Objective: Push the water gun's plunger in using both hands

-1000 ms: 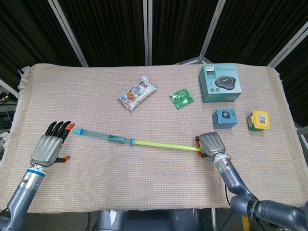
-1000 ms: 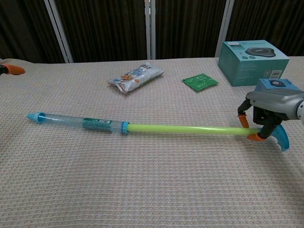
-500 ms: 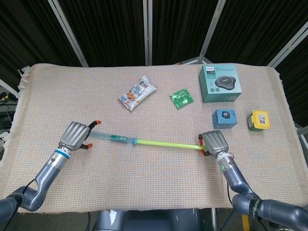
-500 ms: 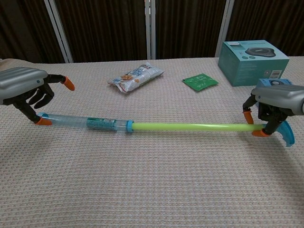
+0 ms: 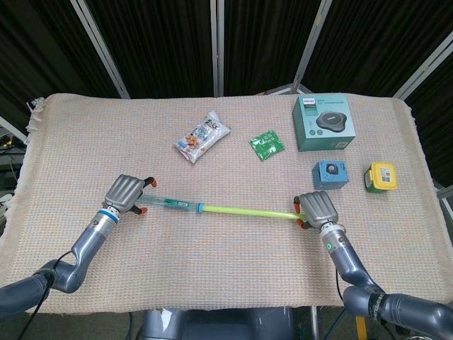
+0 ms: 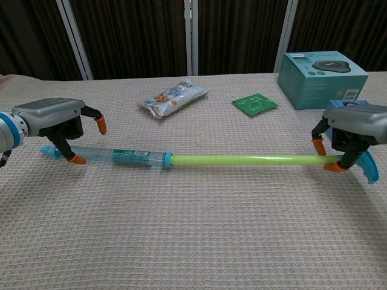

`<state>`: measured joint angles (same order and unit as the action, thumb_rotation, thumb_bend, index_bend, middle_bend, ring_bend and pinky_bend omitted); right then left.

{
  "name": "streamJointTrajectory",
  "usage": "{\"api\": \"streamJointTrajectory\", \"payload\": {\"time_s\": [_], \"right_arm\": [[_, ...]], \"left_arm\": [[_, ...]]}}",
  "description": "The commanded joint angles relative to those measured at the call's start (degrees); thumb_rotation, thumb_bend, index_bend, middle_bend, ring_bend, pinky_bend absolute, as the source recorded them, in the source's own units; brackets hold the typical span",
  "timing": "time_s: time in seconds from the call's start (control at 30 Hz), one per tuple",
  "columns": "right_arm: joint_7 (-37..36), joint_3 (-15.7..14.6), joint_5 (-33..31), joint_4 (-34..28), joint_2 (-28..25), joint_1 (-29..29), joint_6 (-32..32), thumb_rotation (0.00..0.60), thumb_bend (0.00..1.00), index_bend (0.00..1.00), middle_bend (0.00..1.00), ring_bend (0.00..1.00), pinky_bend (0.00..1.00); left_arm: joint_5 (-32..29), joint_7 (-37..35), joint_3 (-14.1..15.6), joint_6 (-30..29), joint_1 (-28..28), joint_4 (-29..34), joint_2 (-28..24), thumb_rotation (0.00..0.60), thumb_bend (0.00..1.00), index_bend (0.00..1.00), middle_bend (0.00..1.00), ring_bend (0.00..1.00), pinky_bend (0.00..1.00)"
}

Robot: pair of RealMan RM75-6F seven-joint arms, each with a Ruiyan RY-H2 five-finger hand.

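Water gun (image 5: 212,208) lies across the near table (image 5: 233,262), plunger rod (image 6: 242,161) fully extended rightward. Left hand (image 5: 126,193) is closing around the barrel's left end; right hand (image 5: 316,208) grasps the plunger handle. Opposed grips will allow pushing inward.

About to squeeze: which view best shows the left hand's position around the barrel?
Chest view: the left hand straddles the barrel, fingertips either side. In the head view the hand's back covers some of the fingers.

Left hand (image 6: 51,118) closing, right hand (image 6: 354,124) curled, gripping
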<state>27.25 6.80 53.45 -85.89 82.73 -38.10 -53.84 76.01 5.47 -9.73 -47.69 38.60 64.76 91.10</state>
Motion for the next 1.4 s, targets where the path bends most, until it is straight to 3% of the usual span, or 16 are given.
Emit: {"api": "streamJointTrajectory", "payload": {"time_s": [0.03,0.3,0.6,0.83,1.07,1.2,1.4], "right_arm": [[0.2,-0.1,0.0,-0.1,-0.1,0.0,-0.1,0.6,0.46,0.72,1.0,1.0,1.0],[0.7,-0.4,-0.2,-0.3,-0.4,-0.4,0.1,0.6,0.46,0.72,1.0,1.0,1.0],[0.7,-0.4,-0.7,-0.3,-0.6,-0.5,-0.2,0.6,0.46,0.72,1.0,1.0,1.0],[0.3,-0.4,-0.8,-0.2,-0.9,-0.5,-0.2,0.6,0.47,0.72,1.0,1.0,1.0],[-0.1,-0.5,-0.5,-0.6,-1.3,-0.4,-0.4,0.6,0.47,0.72,1.0,1.0,1.0],[-0.3,-0.2,-0.2,-1.5,-1.9,-0.3,-0.9,0.6,0.47,0.72,1.0,1.0,1.0],[-0.4,0.0,0.2,-3.4,-2.6,-0.3,-1.4,0.6,0.48,0.72,1.0,1.0,1.0]], "left_arm": [[-1.5,1.0,-0.6,1.2,0.9,0.2,0.1,0.6,0.02,0.38,0.96,0.91,1.0],[-8.0,5.0,-1.5,6.4,3.7,-0.1,0.9,0.6,0.07,0.41,0.96,0.91,1.0],[-11.0,6.2,-1.1,6.9,4.5,-1.3,2.4,0.6,0.08,0.42,0.96,0.91,1.0],[-13.4,7.1,-0.7,8.0,5.1,-1.2,2.4,0.6,0.17,0.47,0.96,0.91,1.0],[-13.6,5.5,-0.9,6.7,4.9,-0.4,2.4,0.6,0.4,0.71,0.96,0.91,1.0],[-12.0,4.0,-1.1,4.7,4.5,1.4,1.2,0.6,0.42,0.8,0.96,0.91,1.0],[-10.9,3.4,-1.1,2.6,4.0,5.3,-0.9,0.6,0.42,0.82,0.96,0.91,1.0]]}}
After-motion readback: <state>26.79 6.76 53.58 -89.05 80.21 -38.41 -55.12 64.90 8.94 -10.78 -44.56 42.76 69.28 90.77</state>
